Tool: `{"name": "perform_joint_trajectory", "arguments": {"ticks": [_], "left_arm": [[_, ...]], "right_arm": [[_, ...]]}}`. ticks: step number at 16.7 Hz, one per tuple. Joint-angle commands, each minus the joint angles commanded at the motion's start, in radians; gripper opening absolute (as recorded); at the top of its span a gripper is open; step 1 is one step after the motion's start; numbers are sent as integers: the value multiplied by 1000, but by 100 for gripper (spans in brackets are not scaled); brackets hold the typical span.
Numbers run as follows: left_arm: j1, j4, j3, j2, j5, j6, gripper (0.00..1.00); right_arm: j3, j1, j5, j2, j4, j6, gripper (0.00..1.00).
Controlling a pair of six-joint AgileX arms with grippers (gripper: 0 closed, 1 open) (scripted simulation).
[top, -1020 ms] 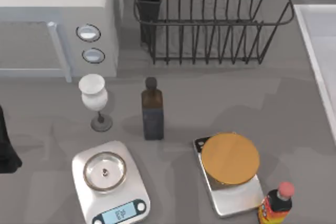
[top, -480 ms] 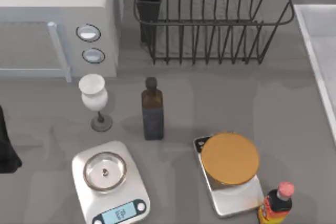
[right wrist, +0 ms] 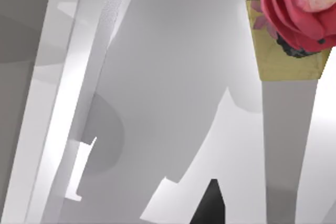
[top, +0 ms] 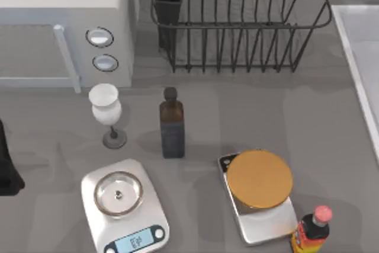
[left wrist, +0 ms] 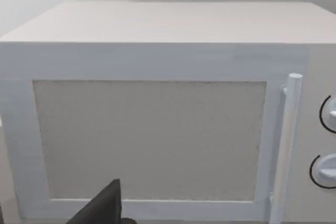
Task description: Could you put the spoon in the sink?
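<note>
The sink (top: 366, 34) is a pale basin with a raised light rim at the table's right edge. The right wrist view looks closely at the sink's pale walls (right wrist: 157, 103). At that view's edge, over the basin, is a pot of flowers, partly seen, with red petals above a pale yellow pot. I cannot tell whether it rests on the basin. My right gripper (right wrist: 210, 208) shows as one dark fingertip, well apart from the pot. My left gripper (left wrist: 102, 208) hangs in front of the microwave, at the table's left edge.
A white microwave (top: 65, 22) fills the back left and a black wire dish rack (top: 237, 22) the back middle. A wine glass (top: 106, 111), a dark bottle (top: 172, 128), two scales (top: 124, 205) (top: 260, 191) and a red-capped sauce bottle (top: 311, 232) stand in front.
Faint shadows on the table's right half have shifted. No object on the table has moved, and the left arm stays where it was.
</note>
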Motion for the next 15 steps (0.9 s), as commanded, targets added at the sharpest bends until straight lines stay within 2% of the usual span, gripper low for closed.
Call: {"name": "perform_joint_trajectory", "arguments": {"ticks": [5, 12, 15], "left_arm": [[0, 0, 0, 0, 0, 0, 100], [0, 0, 0, 0, 0, 0, 100], [0, 0, 0, 0, 0, 0, 100]], "right_arm": [[-42, -5, -2, -16, 35, 1, 0], [-385, 1, -3, -116, 252, 1, 0], [-460, 2, -2, -143, 313, 1, 0]]}}
